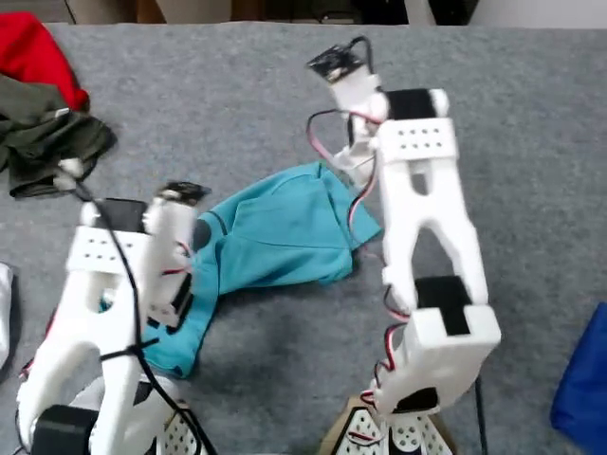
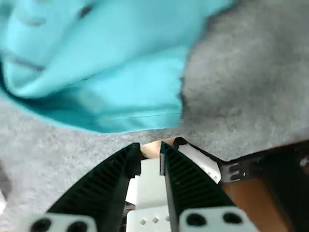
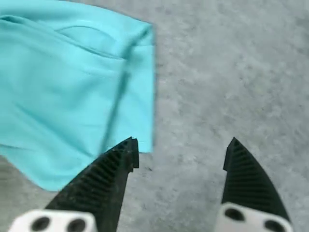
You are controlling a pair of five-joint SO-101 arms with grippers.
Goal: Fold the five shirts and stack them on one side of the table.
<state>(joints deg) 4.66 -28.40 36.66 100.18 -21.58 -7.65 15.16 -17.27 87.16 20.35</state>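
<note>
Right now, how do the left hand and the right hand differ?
The left hand is shut; the right hand is wide open. The left hand sits off the teal shirt edge, over grey table; the right hand has one finger at the shirt's corner. Both hold nothing.

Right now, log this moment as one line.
teal shirt: rumpled, mid-table | left fingers: shut, empty, near shirt hem | right fingers: open, empty, beside shirt edge | red shirt, green shirt: heaped, far corner
</note>
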